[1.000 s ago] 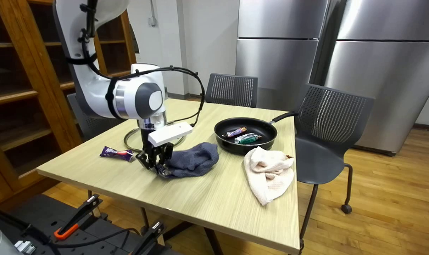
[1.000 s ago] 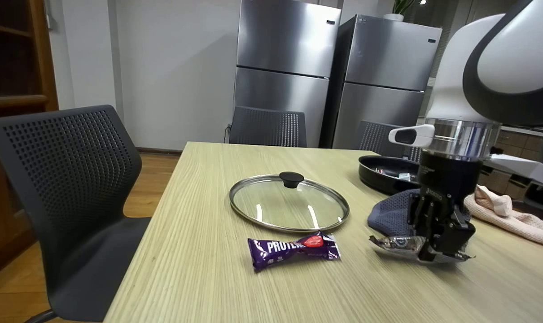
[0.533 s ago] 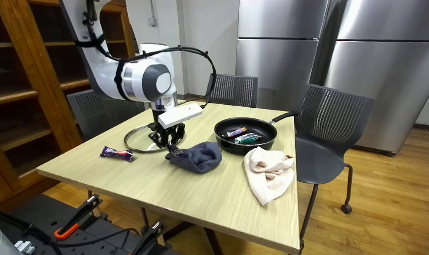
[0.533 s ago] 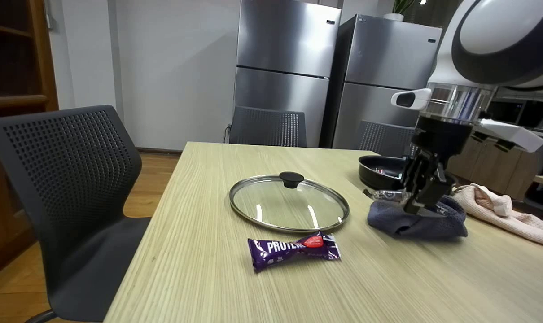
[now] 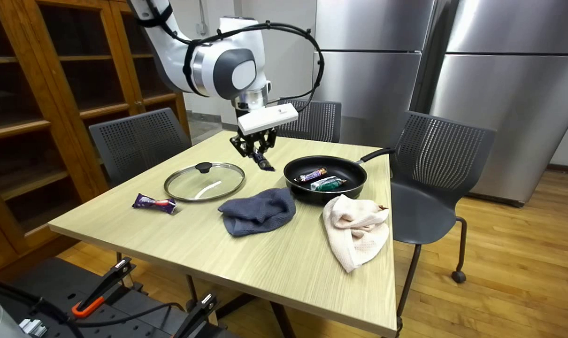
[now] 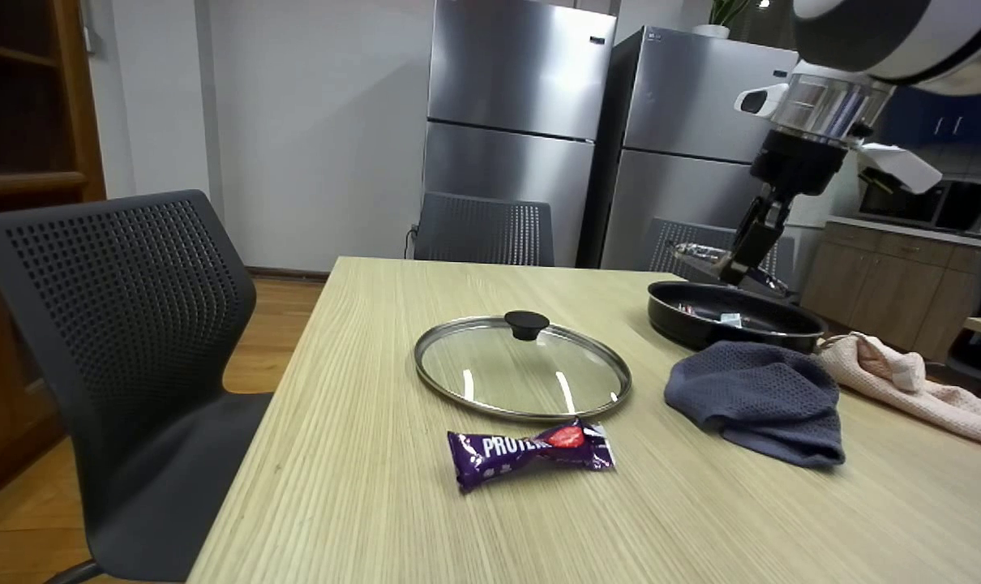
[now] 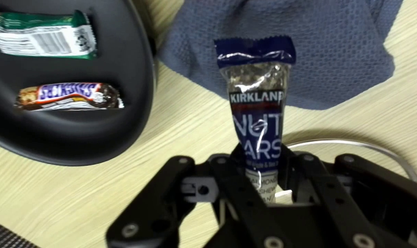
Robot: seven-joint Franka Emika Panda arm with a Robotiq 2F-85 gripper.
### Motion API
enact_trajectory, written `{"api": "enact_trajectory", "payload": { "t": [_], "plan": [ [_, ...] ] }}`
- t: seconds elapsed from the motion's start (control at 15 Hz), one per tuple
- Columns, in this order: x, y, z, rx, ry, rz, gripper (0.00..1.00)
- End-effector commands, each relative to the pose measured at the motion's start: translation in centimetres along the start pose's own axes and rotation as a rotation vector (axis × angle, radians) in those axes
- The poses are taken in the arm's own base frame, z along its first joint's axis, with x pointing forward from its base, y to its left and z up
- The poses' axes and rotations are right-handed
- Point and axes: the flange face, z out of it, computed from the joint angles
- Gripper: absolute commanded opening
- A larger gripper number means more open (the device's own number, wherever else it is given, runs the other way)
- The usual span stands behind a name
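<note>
My gripper [image 7: 262, 156] is shut on a Kirkland nut bar [image 7: 256, 120] in a clear and dark blue wrapper, pinched across its middle. In an exterior view the gripper [image 5: 256, 151] hangs above the table, left of the black frying pan [image 5: 291, 185], with the bar [image 5: 265, 164] slanting downward. A dark blue cloth [image 5: 260, 211] lies crumpled on the table below. Inside the pan rest a Snickers bar [image 7: 69, 96] and a green-and-white wrapped bar [image 7: 46, 38]. The bar's lower end is partly hidden by the gripper in the wrist view.
A glass lid [image 6: 523, 369] with a black knob lies on the table [image 5: 284, 263]. Near it is a purple protein bar [image 6: 531, 450]. A pale pink cloth [image 5: 356, 230] sits by the table's edge, beside the pan. Chairs [image 5: 439, 173] stand around the table.
My gripper has lifted the nut bar from beside the blue cloth and carried it up and towards the pan. The cloth has shifted slightly and now lies uncovered.
</note>
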Motion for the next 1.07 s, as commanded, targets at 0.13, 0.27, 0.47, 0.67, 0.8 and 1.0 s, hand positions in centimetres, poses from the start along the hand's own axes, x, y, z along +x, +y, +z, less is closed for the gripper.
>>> {"api": "enact_trajectory", "payload": {
  "t": [0.13,0.27,0.47,0.67,0.8,1.0],
  "plan": [
    [-0.4,7.3,-2.9,-0.035,0.035,0.186,0.03],
    [-0.9,9.8,-3.0,-0.047,0.041,0.284,0.03],
    [-1.4,13.3,-2.0,-0.025,0.048,0.450,0.03],
    [-1.6,16.3,0.1,0.002,0.060,0.606,0.03],
    [-1.6,18.2,1.4,0.015,0.060,0.713,0.03],
    [-1.5,20.4,3.0,0.002,0.062,0.874,0.03]
  ]
}}
